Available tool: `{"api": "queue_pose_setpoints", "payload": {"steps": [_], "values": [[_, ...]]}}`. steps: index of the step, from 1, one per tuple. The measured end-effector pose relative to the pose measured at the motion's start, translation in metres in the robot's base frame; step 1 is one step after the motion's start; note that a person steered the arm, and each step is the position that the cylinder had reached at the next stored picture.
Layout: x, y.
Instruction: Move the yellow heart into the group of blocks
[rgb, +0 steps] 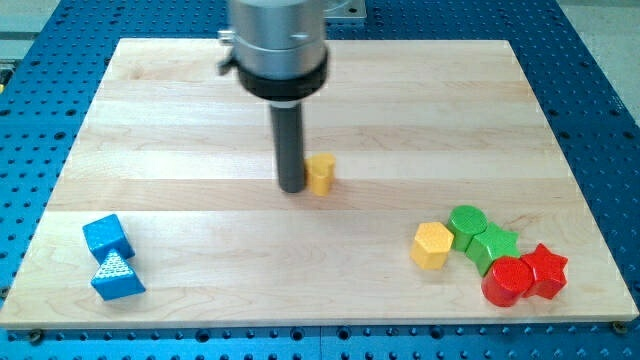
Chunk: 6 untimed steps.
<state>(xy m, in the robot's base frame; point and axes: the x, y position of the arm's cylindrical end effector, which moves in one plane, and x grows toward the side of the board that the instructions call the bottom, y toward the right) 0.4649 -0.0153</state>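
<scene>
Robotics lab, blue perforated metal bench, wooden board laid on top

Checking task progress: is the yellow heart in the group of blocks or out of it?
Out. The yellow heart sits mid-board beside my tip, far from the group at the view's lower right.

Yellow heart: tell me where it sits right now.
The yellow heart sits near the board's middle, just to the view's right of my tip, seemingly touching it, far up-left of the group with the yellow hexagon.
</scene>
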Motion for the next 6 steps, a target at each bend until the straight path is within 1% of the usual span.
{"api": "queue_pose_setpoints", "payload": {"steps": [1,2,4,5,6], "values": [[-0.028,-0.012],[-0.016,0.014],[0.038,0.083],[0.039,0.104],[0.011,0.101]]}}
